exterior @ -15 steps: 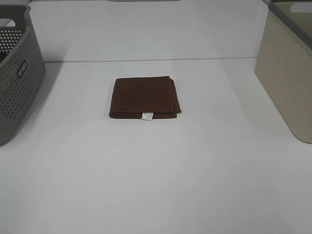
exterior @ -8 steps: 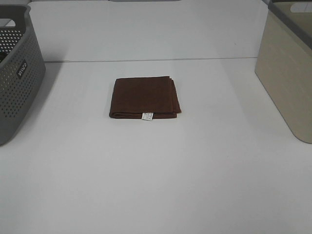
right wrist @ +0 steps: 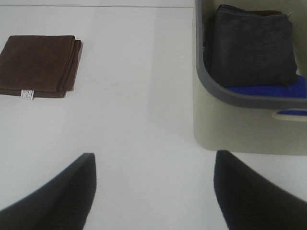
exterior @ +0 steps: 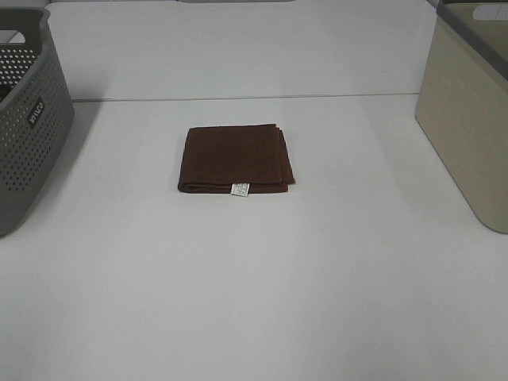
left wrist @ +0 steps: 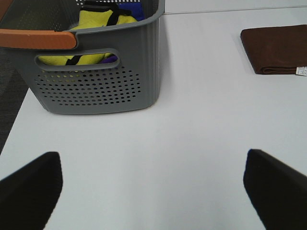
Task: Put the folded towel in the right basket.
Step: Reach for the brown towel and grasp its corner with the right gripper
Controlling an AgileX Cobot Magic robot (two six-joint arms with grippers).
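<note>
A brown folded towel (exterior: 236,159) lies flat at the middle of the white desk (exterior: 254,302), its small white tag (exterior: 240,189) on the near edge, well apart from both baskets. The beige right basket (exterior: 464,127) holds a dark grey cloth (right wrist: 252,45) over something blue. The grey perforated basket (exterior: 28,127) on the left contains yellow items (left wrist: 96,21). The left gripper (left wrist: 153,191) and right gripper (right wrist: 153,191) hang above bare desk, jaws spread wide, holding nothing.
</note>
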